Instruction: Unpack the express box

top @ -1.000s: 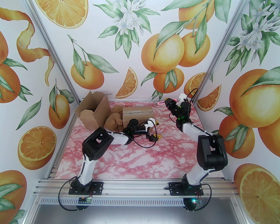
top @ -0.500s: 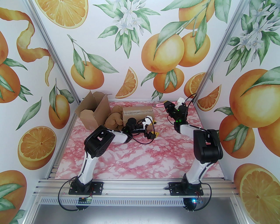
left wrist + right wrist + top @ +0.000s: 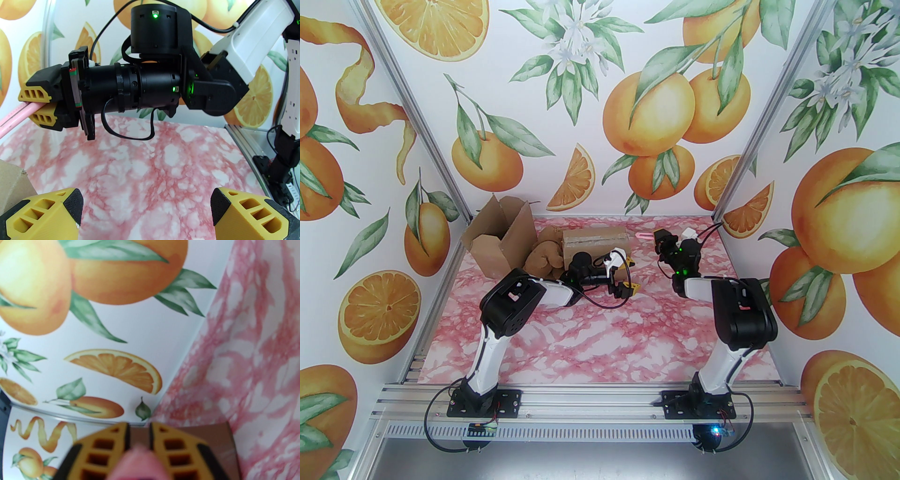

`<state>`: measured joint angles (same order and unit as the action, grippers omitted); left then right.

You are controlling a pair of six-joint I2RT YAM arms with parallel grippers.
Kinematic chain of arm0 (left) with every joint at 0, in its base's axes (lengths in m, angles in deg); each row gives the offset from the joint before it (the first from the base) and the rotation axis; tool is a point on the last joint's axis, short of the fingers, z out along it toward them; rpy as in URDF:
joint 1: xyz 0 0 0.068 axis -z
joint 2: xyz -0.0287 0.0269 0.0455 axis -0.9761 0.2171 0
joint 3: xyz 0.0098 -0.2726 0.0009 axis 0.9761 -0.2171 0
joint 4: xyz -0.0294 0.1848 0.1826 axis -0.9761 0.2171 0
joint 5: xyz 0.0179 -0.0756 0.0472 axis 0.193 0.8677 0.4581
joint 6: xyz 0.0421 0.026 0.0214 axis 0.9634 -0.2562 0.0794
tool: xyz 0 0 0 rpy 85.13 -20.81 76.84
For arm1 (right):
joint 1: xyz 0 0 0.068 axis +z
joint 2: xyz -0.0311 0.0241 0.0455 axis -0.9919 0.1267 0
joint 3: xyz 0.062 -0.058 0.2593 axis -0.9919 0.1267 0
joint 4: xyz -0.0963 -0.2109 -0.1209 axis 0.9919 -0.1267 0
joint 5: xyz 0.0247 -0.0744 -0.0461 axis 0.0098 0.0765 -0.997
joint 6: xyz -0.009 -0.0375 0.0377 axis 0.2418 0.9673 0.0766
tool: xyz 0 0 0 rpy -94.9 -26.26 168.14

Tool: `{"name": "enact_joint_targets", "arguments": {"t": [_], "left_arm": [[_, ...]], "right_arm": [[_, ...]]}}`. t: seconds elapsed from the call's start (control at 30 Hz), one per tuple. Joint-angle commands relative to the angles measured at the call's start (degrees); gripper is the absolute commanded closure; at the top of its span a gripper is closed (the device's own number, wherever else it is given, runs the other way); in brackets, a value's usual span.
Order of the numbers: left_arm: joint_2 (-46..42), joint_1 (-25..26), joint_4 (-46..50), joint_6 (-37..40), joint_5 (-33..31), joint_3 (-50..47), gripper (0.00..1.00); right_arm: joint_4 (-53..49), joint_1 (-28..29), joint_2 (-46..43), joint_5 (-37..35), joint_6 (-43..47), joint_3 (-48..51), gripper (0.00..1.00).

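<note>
Pink-and-white marbled table top [image 3: 600, 337], closed in on the left, far and right sides by walls [image 3: 581, 93] printed with oranges, leaves and blossom.
Open cardboard carton [image 3: 497, 239]: far left corner, flaps raised.
Taped cardboard box [image 3: 594, 243]: closed, at the far edge, left of centre.
Crumpled brown paper [image 3: 543, 258]: between carton and taped box, just beside both.
Left gripper [image 3: 632, 274]: just to the near right of the taped box, yellow fingers spread wide, nothing between them.
Right gripper [image 3: 38, 109]: far side, right of centre, raised off the table, fingers pinching a pink tool [image 3: 14, 114] that juts left toward the taped box without touching it.
</note>
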<state>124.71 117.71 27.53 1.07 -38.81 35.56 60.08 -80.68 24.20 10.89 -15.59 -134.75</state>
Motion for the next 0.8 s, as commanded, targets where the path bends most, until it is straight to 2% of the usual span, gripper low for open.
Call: {"name": "enact_joint_targets", "arguments": {"t": [0.0,0.13,0.23,0.5,0.77], "left_arm": [[-0.3,-0.3,0.8,0.9,1.1,0.5,0.07],[-0.3,-0.4,1.3,0.8,1.0,0.8,0.07],[0.0,-0.4,1.6,0.7,1.0,1.2,0.07],[0.2,-1.0,2.7,0.4,1.5,1.5,0.07],[-0.1,-1.4,2.5,-0.3,2.0,1.0,0.07]], "right_arm": [[-0.9,-0.5,-3.5,-0.9,-2.1,-0.3,1.0],[-1.7,-0.5,-4.4,-4.7,-4.2,2.0,1.0],[3.3,-0.4,-2.6,-5.1,-9.1,2.8,1.0],[9.7,0.2,0.4,-3.9,-14.3,3.2,1.0],[10.0,0.7,2.4,-1.1,-15.7,2.2,1.0]]}}
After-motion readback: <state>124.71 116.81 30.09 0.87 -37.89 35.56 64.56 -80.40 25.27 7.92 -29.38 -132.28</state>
